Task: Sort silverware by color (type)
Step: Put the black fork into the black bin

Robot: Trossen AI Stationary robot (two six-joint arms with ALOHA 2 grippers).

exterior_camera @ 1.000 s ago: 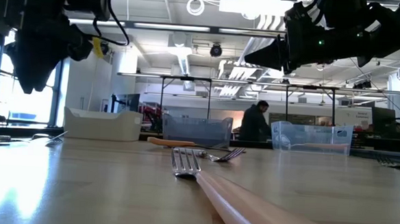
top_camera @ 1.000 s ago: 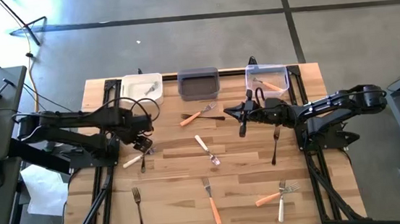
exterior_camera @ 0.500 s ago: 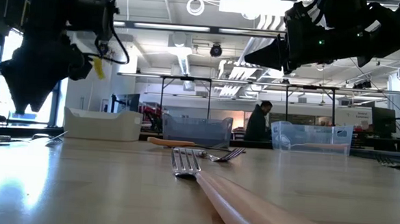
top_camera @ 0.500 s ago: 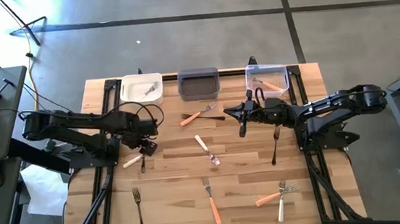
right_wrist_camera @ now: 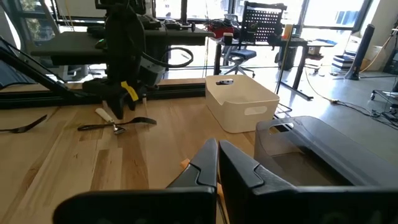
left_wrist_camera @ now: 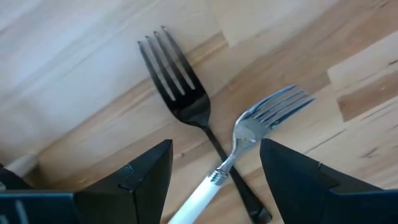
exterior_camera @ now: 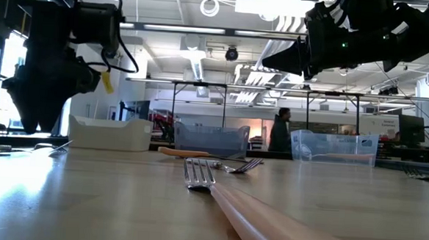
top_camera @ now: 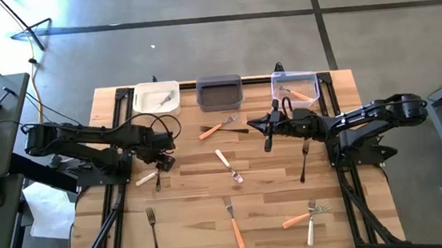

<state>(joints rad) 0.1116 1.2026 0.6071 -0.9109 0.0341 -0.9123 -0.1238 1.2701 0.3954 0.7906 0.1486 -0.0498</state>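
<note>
Left gripper (left_wrist_camera: 214,171) is partly open, hovering right over a white-handled fork (left_wrist_camera: 249,149) lying crossed on top of a black fork (left_wrist_camera: 186,93) near the table's left side, not touching either. Right gripper (right_wrist_camera: 217,163) is pinched shut with nothing in it, above the table (top_camera: 189,215) by the clear bin (top_camera: 295,86)

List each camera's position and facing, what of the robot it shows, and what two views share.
High view: overhead, straight down on the table; both arms show.
Low view: at tabletop height, looking level across a cream-handled fork into the room; both arms hang above.
Left wrist view: looks down past the open left gripper at a white-handled fork crossing a black fork.
Right wrist view: looks across the table past the shut right gripper toward the left arm.
Shared: both wrist views show the crossed forks.
</note>
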